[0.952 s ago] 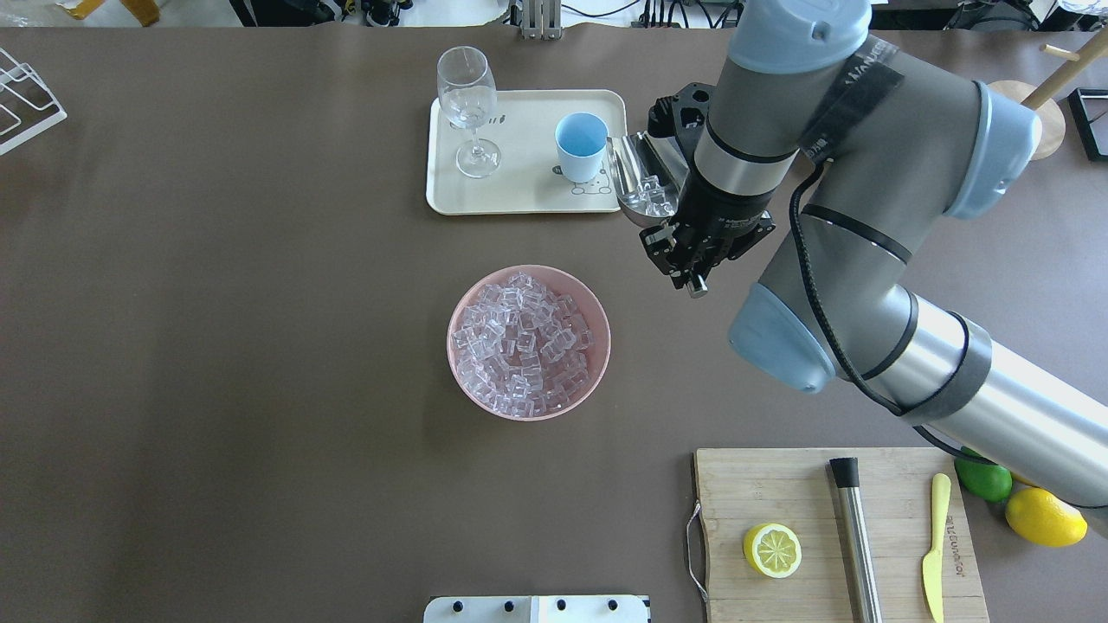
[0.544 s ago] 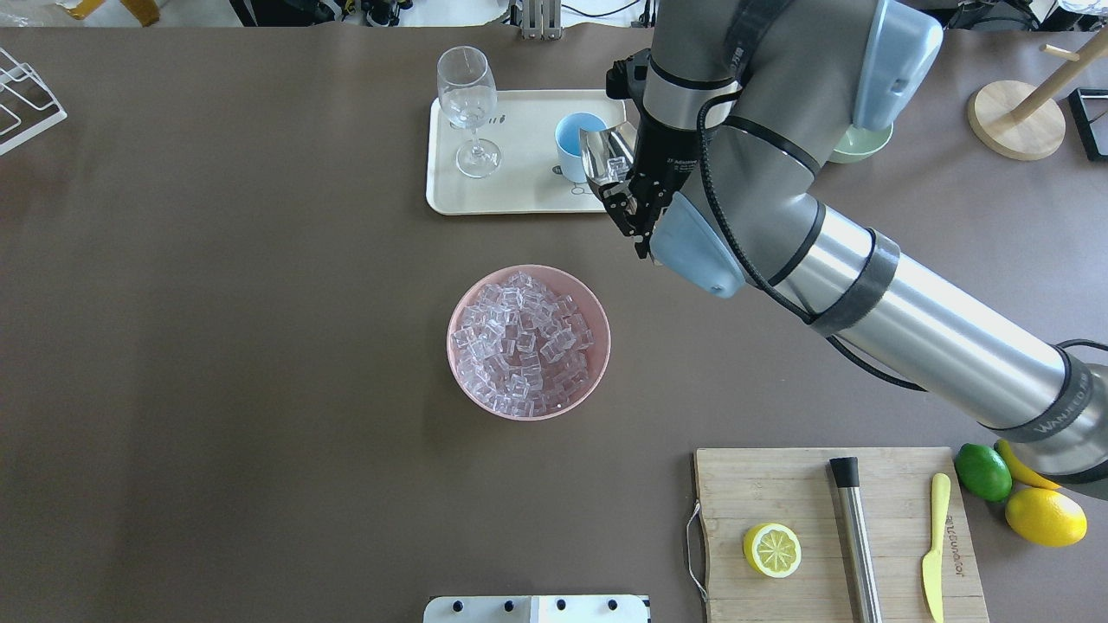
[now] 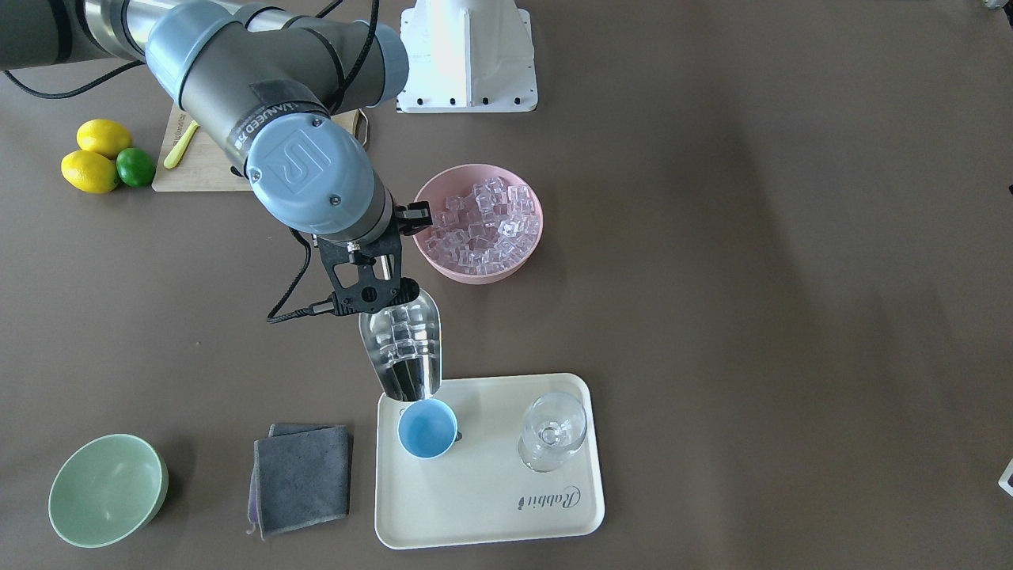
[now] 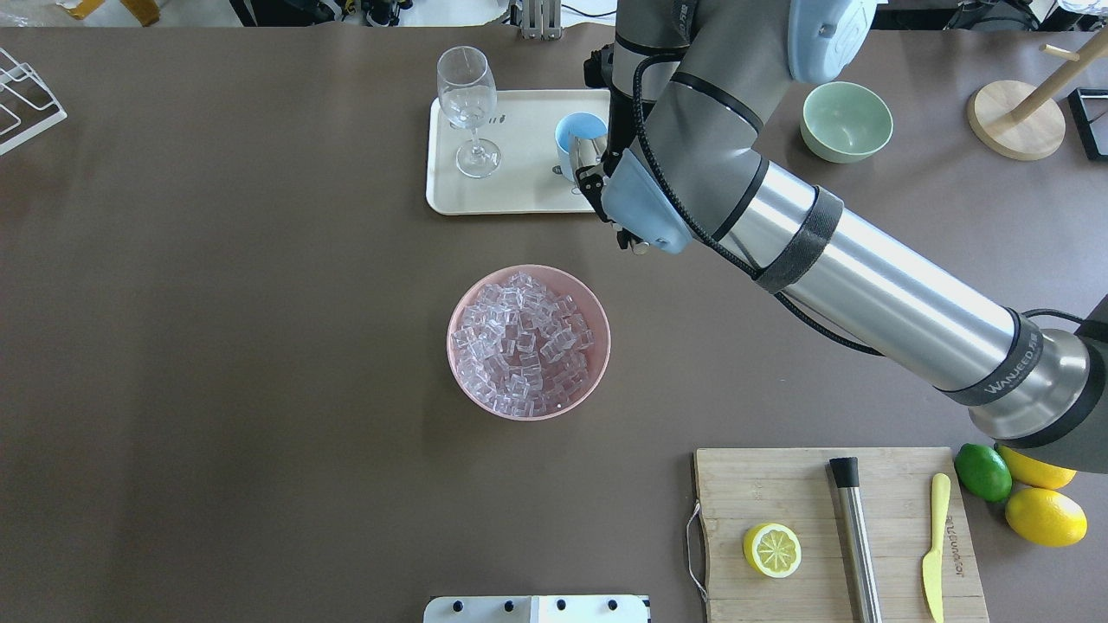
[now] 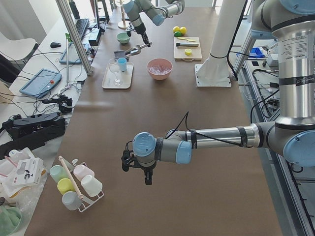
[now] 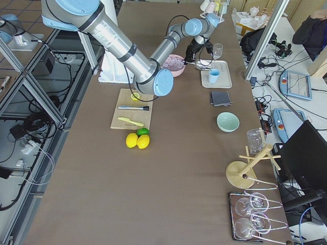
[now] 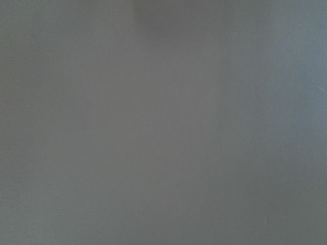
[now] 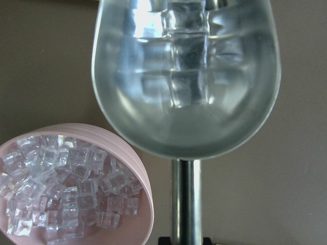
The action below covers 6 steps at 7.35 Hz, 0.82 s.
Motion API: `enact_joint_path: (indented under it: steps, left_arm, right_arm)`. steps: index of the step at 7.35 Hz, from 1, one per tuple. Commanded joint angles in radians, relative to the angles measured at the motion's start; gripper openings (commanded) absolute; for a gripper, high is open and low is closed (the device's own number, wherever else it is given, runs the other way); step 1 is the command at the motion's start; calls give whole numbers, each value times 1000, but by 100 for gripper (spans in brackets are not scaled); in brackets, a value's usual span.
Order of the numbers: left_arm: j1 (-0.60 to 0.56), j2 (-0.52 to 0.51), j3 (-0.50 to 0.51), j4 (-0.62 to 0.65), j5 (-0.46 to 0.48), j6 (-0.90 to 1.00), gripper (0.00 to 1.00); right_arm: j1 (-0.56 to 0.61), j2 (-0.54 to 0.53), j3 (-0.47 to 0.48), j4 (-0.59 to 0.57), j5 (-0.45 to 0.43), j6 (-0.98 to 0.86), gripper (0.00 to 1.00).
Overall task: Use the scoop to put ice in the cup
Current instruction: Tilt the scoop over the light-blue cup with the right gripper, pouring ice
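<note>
Ice [image 3: 398, 332] lies in a tilted scoop [image 3: 404, 352], its handle clenched in the right fingers [image 3: 366, 294], lip over the eleven o'clock rim of the cup [image 3: 427, 430]; tipping slowly should keep cubes off the tray [image 3: 443, 507].

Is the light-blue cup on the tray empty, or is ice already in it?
Empty. In the front-facing view the cup shows only its bare blue inside; the ice lies in the scoop next to it.

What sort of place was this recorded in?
Probably a robotics lab set up as a drinks station: tablet and cables beside the table, ice bowl, lemons on it.
</note>
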<state>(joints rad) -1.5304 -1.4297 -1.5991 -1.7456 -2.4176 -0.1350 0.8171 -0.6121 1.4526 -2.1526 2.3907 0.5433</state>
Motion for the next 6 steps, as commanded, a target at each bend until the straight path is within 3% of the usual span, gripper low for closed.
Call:
enact_joint_path:
  steps: [1, 3, 6]
  left_arm:
    - [3, -11, -8, 9, 0, 0, 98]
    - [3, -63, -22, 122, 0, 0, 98]
    - [6, -54, -50, 132, 3, -2, 98]
  right_arm:
    - [0, 14, -3, -68, 27, -3, 0]
    - [20, 67, -30, -95, 34, -13, 0]
    - [33, 109, -144, -95, 102, -42, 0]
